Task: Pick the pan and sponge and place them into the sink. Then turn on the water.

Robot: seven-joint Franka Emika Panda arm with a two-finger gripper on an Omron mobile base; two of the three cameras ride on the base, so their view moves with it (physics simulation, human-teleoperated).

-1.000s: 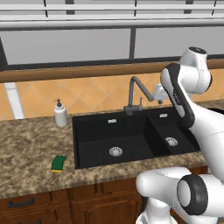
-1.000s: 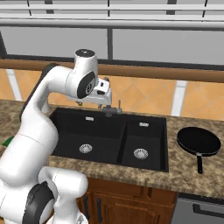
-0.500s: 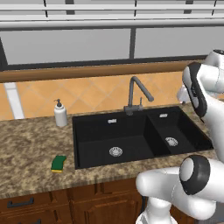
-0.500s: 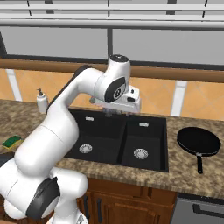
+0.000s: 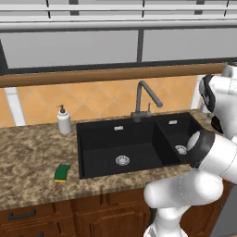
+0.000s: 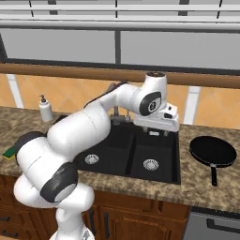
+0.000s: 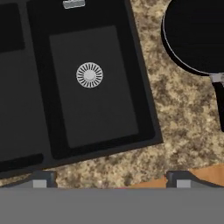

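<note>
Tool (image 6: 157, 132) above sink (image 6: 174, 151), fingers wide, pan (image 7: 199, 35) cropped top-right

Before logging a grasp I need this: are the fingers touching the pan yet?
Apart. In the hand view the fingers sit at the bottom edge, with bare granite counter between them and the pan at upper right.
</note>
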